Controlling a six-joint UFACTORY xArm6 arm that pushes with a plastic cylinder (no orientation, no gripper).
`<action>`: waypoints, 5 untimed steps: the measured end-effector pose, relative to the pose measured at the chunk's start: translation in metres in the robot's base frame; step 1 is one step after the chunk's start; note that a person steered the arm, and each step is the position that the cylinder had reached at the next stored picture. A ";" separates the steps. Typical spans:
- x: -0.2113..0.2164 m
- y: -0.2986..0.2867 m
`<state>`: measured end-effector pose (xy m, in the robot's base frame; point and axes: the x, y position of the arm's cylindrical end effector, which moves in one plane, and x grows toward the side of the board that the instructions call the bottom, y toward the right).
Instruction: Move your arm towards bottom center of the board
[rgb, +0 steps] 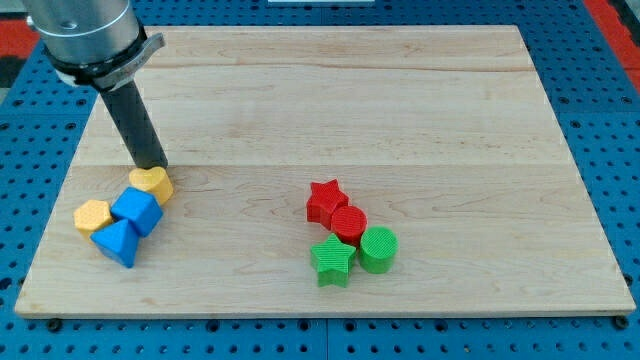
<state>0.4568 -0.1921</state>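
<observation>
At the view's left, the arm ends in a straight dark rod (137, 125). It has no hand, so nothing on it can open, close or grip. The tip (158, 166) stands on the wooden desk (400, 100), at the upper edge of the yellow heart (152, 183). It seems to touch this block, but the contact cannot be told for sure.

Below the heart, 3 more blocks make a tight group: a yellow hexagon (91, 215) at the far left, a blue cube (137, 210) beside it, and a blue triangular block (118, 243) at the bottom.

The bottom centre of the desk, where the tip must go, is largely taken up by blocks. It lies down and to the right of the tip, well apart from it.

At that place there are 4 more blocks close together: a red star (326, 199), a red cylinder (348, 222), a green star (332, 259) and a green cylinder (378, 248).

There is nothing to take hold of in this task, because the stiff rod only slides. The blocks look small and light, and the wood looks smooth, so probably any touch moves them. A straight diagonal path would likely push the heart and the cube. It seems safer to go first to the right and then down, between the 2 groups.
</observation>
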 end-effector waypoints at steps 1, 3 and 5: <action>-0.007 -0.003; -0.036 0.025; -0.040 0.158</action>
<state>0.4171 -0.0341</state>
